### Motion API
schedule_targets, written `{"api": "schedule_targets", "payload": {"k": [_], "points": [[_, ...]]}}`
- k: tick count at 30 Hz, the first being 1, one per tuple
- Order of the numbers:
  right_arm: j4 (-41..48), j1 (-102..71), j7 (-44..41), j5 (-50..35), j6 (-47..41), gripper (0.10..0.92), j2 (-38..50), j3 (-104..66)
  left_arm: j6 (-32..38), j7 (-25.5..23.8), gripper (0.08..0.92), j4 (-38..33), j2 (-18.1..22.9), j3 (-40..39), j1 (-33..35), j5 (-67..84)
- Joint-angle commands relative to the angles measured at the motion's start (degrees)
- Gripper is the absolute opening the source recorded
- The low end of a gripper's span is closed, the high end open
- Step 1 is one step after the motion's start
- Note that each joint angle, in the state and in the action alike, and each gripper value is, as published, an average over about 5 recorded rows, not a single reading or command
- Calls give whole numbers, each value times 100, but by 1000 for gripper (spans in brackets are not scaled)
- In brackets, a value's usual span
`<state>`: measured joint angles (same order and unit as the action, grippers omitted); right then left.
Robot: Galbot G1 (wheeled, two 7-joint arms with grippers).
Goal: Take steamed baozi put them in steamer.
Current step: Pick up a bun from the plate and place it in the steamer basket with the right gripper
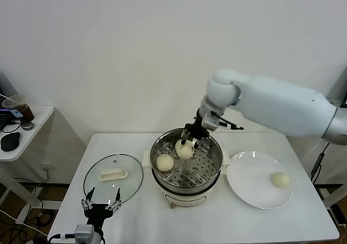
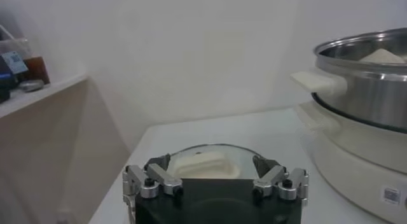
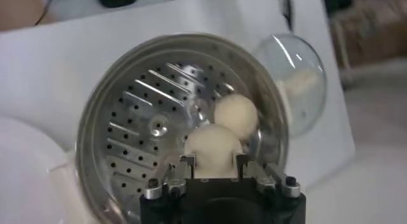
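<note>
Head view, steamer loading. My right pincer (image 1: 192, 139) hangs over the far side of the steamer (image 1: 186, 185), its fingers closed narrowly on one steamed baozi (image 1: 185, 149), which sits just above the perforated tray (image 1: 192, 171). In the right wrist view the same held bun (image 3: 212, 149) shows between the two fingertips (image 3: 188, 160), with the tray's holes beneath it. A second bun (image 1: 165, 162) lies on the tray toward the robot's left, touching or nearly touching the pot wall; the wrist view places it (image 3: 236, 116) just beside the held one. A third bun (image 1: 280, 179) rests on the flat white plate (image 1: 250, 187), which stands just beside the steamer on the robot's right. I see only these three buns.

My left pincer (image 1: 101, 204) is parked low at the near left of the white worktop (image 1: 124, 222), jaws spread wide and holding nothing, just in front of the round glass lid (image 1: 130, 176). The lid lies flat on the worktop, its white handle (image 1: 112, 174) up. A small side table (image 1: 32, 126) stands well apart at far left.
</note>
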<state>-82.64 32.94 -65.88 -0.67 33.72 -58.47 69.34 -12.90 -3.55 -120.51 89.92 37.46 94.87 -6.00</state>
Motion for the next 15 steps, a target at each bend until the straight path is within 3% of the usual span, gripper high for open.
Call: {"api": "schedule_targets", "payload": {"k": [1,15], "points": [[-274,-83,176,822,1144,418,-294,430,-1,-2,823,0,13,-19,-4,5],[-184,-341,322,913,1064,424,-480,588,-4,-20,823,61,-18,-16,-64,37]]}}
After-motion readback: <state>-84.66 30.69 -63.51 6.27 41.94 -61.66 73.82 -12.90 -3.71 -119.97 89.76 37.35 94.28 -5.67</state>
